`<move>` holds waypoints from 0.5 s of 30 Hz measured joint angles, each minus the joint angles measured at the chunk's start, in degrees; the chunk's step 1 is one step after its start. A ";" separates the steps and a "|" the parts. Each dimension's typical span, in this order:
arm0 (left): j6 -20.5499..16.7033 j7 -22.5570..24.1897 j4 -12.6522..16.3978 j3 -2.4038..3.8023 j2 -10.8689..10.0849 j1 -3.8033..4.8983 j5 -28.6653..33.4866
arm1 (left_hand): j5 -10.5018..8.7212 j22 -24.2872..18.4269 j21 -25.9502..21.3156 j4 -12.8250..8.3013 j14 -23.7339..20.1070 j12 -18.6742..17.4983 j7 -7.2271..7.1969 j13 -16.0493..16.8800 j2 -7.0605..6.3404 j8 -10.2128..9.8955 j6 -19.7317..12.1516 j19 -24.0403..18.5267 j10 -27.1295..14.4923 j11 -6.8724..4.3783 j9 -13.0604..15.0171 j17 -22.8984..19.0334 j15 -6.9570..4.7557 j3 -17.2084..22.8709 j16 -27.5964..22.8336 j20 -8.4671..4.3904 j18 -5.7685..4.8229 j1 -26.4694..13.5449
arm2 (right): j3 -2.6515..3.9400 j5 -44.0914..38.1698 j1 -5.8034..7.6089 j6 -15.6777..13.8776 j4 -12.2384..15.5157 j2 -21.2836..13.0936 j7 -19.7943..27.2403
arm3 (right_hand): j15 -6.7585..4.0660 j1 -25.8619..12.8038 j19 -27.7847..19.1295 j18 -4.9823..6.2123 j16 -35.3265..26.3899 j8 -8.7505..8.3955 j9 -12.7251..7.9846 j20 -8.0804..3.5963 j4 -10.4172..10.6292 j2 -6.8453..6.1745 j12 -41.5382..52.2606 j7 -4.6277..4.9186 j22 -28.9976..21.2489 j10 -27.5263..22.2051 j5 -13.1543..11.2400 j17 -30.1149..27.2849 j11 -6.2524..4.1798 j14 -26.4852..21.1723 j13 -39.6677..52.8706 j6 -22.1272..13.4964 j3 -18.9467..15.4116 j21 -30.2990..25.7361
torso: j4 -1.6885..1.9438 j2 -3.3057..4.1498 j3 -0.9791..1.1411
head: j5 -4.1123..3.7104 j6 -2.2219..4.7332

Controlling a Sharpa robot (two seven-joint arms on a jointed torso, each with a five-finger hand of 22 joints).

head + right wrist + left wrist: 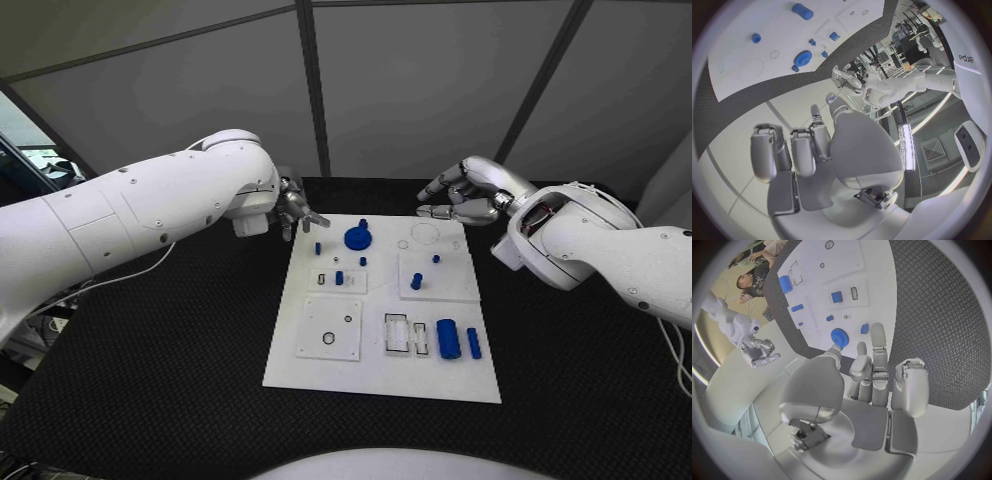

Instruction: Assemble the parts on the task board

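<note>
The black surface (159, 350) carries the white task board (387, 370), which lies lengthwise away from the robot at the middle, with bare surface all round it. That leaves both arms room to come in from the sides without crossing over the parts.

The left hand (296, 212) hovers just off the board's far left corner, fingers loosely spread and pointing down toward the board, holding nothing. The right hand (464, 196) hangs above the far right corner, fingers part curled but apart, also empty. Both sit at the far edge, probably so that they flank the parts without covering them.

On the board, the largest blue piece is a cylinder (449, 338) lying near the right edge at the near end, with a slimmer blue bar (475, 343) just beside it; both lie loose, close to two rectangular slots (405, 335) that look meant for such pieces. At the far end a round blue gear (358, 238) sits near the left hand, and looks like its likeliest pick. Small blue pegs (415, 282) are scattered between, some standing upright in raised plates.

The gear lies close to the far edge, so a grasp there wants care not to nudge it off
</note>
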 measured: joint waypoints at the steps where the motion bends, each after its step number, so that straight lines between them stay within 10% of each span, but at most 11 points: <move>1: 0.44 0.06 -1.27 -0.30 0.72 0.03 0.00 | 0.00 0.00 0.33 0.13 0.00 0.30 -0.13 0.33 0.00 0.00 0.28 0.00 0.23 -0.21 -0.07 0.00 0.00 -0.24 0.00 0.00 0.00 0.00 | 0.00 0.00 0.00 0.00 0.00 0.02 0.00 | 0.00 0.00 0.00 0.01 0.00 0.00 0.00 0.00 0.00 0.00 0.00 0.00 0.00 0.00 0.00 0.00 0.00 0.00 0.00 0.00 0.00 0.00 | -0.02 0.03 0.00 | 0.00 0.01; 15: 3.80 0.95 -10.31 -1.64 5.86 -0.54 -0.83 | 0.00 0.00 1.68 0.47 0.00 1.34 -0.18 1.22 0.22 0.41 0.59 0.00 0.63 -0.23 -0.77 0.05 0.00 -3.80 0.00 0.00 0.00 -1.00 | 0.00 0.00 0.00 0.00 0.17 0.16 -0.01 | 0.00 0.00 0.00 0.00 0.00 0.00 0.00 0.00 0.00 0.00 0.00 0.00 0.00 0.00 0.00 0.00 0.00 0.00 0.00 0.00 0.00 0.00 | -0.04 0.11 -0.03 | 0.29 -0.38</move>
